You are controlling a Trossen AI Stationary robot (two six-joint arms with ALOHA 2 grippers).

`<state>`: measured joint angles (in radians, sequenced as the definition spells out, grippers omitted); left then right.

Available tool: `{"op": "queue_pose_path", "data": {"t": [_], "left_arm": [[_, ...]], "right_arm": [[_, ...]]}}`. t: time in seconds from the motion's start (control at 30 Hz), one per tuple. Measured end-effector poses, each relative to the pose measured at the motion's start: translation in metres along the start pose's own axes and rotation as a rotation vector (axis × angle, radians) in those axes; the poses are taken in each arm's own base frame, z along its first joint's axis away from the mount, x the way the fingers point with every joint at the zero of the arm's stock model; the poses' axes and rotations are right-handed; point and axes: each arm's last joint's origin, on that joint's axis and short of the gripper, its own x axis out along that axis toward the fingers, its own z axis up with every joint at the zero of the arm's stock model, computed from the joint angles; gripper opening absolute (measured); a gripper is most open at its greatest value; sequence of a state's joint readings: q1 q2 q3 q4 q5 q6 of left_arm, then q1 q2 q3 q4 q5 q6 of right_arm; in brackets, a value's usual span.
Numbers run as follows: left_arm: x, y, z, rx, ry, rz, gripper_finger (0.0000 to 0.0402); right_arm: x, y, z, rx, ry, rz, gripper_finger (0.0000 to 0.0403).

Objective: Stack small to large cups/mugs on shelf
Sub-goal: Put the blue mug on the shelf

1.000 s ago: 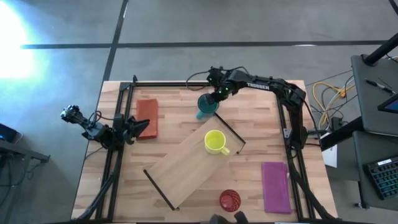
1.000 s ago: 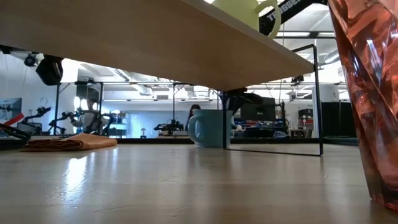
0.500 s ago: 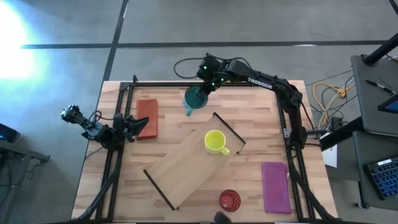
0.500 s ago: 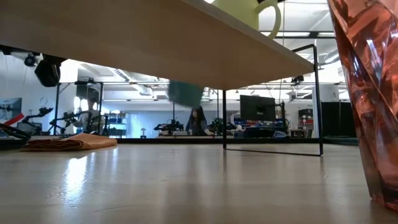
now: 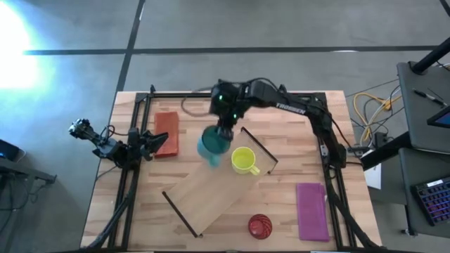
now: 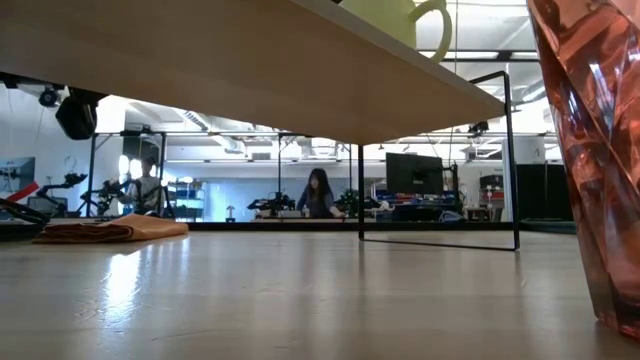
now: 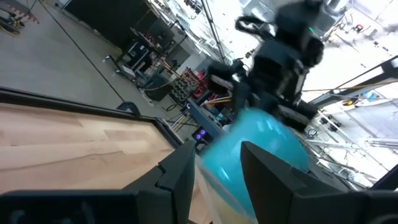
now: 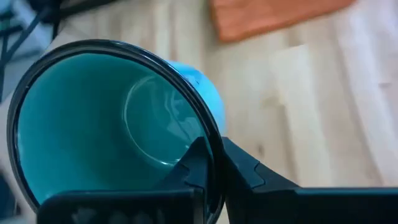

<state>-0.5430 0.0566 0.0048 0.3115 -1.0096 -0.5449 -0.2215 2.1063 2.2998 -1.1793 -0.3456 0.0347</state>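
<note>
My right gripper (image 5: 222, 133) is shut on the teal-green mug (image 5: 209, 147) and holds it in the air by the far end of the light-wood shelf (image 5: 207, 191). The yellow mug (image 5: 243, 160) stands on the shelf's top near that end. The red ribbed cup (image 5: 259, 225) stands on the table near the front edge, off the shelf, and fills the right side of the low view (image 6: 590, 150). My left gripper (image 5: 150, 145) waits open at the table's left. The teal mug also shows in the left wrist view (image 7: 261, 146). My right gripper pinches the teal mug's rim (image 8: 208, 134), one finger (image 8: 198, 163) inside the mug and the other (image 8: 252, 177) outside on its wall. The fingers come from above. The mug hangs tilted below them, clear of the table and the shelf.
A flat orange-red rectangle (image 5: 166, 132) lies just beside my left gripper. A flat purple rectangle (image 5: 311, 209) lies at the near right. The shelf stands on thin black bars (image 6: 505, 160) with open room beneath it. People show in the room beyond the table.
My right gripper has lifted the teal mug off the table at the far side. It has carried it toward the left and then toward the near edge, to the shelf's far end. The mug has tipped from upright to tilted.
</note>
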Motion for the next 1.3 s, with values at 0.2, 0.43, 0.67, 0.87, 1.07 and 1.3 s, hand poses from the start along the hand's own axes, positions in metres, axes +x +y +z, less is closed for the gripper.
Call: {"op": "queue_pose_path", "data": {"t": [0.2,0.43,0.67,0.87,1.07,1.3], "left_arm": [[0.000,0.000,-0.001,0.008,0.004,0.002,0.0117],[0.000,0.000,0.000,0.074,-0.011,0.016,0.0117],[0.001,-0.020,0.025,0.137,-0.043,-0.089,0.0098],[0.011,-0.055,0.043,0.407,0.239,-0.125,0.0047],[0.026,-0.091,0.040,0.539,0.489,-0.231,0.0012],[0.040,-0.111,0.026,0.608,0.647,-0.281,0.0000]], "right_arm": [[0.010,0.031,-0.001,-0.075,0.013,0.039,0.0018],[0.016,0.055,-0.006,-0.110,0.044,0.173,0.0018],[0.020,0.068,-0.008,-0.108,0.056,0.180,0.0019],[0.023,0.076,-0.010,-0.095,0.065,0.193,0.0019],[0.028,0.086,-0.013,-0.076,0.086,0.204,0.0019],[0.035,0.096,-0.018,-0.024,0.112,0.181,0.0019]]}}
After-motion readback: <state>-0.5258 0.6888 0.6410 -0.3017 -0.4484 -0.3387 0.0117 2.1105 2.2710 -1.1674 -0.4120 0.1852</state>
